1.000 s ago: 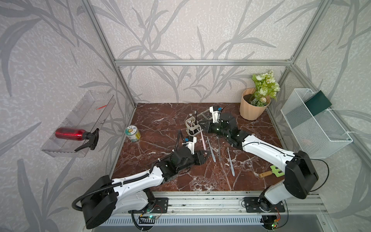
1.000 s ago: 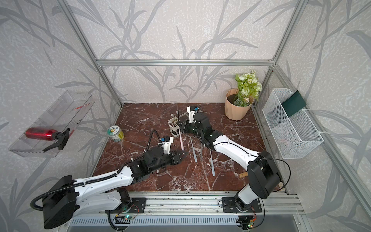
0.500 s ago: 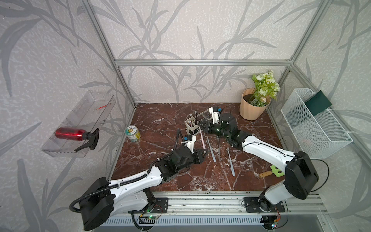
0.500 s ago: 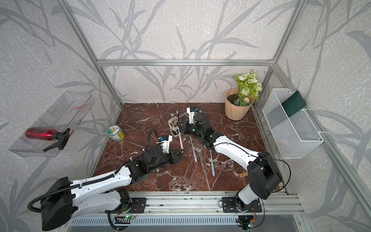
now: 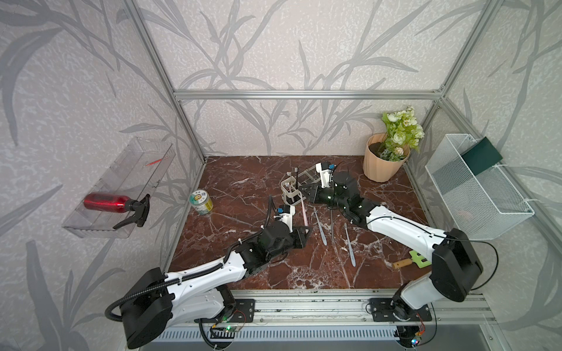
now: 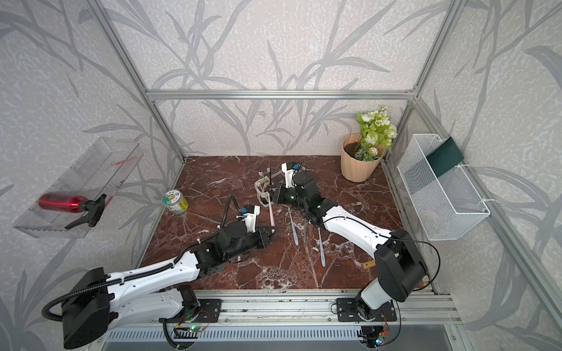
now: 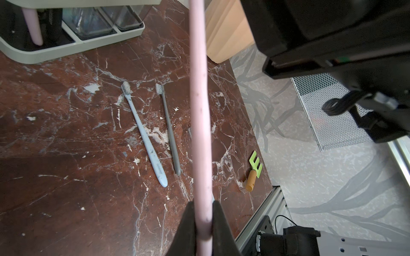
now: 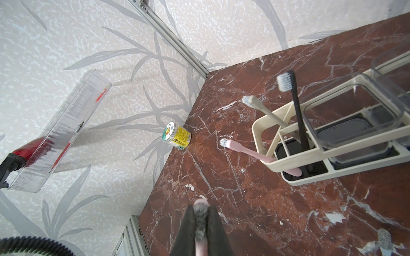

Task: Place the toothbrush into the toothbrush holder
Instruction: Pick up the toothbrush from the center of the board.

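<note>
Insertion pending. The pink toothbrush [image 7: 199, 110] spans both tools beside the toothbrush holder [image 8: 258, 133]. The left tool [image 7: 203, 205] pinches its handle and the right tool [image 8: 200, 209] its bristle end (three brushes [image 8: 297, 106] stand inside). Remaining: upend, insert, release.

a can [image 5: 200, 202] is placed by the wall, a flower pot [image 5: 380, 165] in a corner, a spray bottle [image 5: 109, 203] on a shelf [image 5: 91, 227].

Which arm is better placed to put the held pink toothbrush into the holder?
Probably right: right gripper pinches the pink toothbrush by its bristles beside the toothbrush holder; left gripper clamps the handle end, which should enter first.
</note>
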Available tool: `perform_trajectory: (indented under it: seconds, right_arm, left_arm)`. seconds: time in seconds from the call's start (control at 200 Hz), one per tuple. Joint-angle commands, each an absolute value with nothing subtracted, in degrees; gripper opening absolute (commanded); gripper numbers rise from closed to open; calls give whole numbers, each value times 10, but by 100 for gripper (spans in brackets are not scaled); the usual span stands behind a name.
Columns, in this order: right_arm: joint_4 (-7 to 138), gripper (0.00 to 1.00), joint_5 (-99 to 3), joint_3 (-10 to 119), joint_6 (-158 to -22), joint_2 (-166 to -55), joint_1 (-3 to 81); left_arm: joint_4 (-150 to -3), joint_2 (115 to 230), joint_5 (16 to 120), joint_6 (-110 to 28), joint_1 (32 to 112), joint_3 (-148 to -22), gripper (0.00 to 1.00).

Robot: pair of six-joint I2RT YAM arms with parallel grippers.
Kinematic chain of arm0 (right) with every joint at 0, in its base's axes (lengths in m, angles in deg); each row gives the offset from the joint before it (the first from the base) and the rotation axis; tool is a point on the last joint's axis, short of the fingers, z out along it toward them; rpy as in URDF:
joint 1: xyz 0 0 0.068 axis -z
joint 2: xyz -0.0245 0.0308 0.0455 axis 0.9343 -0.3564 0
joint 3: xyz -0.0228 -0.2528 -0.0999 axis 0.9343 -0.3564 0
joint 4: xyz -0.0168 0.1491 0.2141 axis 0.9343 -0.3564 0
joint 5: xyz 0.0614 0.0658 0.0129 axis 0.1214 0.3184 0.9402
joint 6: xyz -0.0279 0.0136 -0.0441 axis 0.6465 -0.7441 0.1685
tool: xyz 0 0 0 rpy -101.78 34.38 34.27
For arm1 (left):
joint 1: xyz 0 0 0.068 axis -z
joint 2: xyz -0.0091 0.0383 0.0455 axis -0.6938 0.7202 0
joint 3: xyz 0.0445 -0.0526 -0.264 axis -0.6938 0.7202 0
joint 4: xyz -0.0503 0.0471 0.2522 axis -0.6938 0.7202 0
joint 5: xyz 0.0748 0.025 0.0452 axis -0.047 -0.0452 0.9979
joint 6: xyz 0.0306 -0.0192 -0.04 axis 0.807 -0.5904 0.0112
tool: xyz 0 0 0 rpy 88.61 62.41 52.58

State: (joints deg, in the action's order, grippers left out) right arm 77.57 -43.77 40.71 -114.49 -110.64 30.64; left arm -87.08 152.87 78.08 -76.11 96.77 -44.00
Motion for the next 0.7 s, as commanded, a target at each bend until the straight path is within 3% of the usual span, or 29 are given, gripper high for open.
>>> perform_trajectory:
  seconds: [0.0,0.185,0.285,0.39,0.435,0.52,0.695]
  right_arm:
    - [786,0,-435,398,-1142,-1094,304]
    - [779,0,-437,393,-1135,-1087,304]
    - [764,14,-434,395,-1122,-1077,304]
    - [727,39,-431,400,-1100,-1059,305]
    - [707,44,-429,399,-1095,-1050,308]
    - [659,53,-411,412,-1069,-1042,315]
    - [539,58,-324,481,-1035,-1071,335]
  left_arm:
    - [-870,1517,794,-756,972,-455,10]
    - [-842,1502,807,-750,972,-453,5]
    - [-802,1490,814,-742,972,-457,0]
    - [-725,1468,826,-727,972,-466,0]
    - [-690,1459,832,-718,972,-470,0]
    - [-626,1444,844,-704,971,-475,0]
    - [-507,1437,846,-665,971,-498,0]
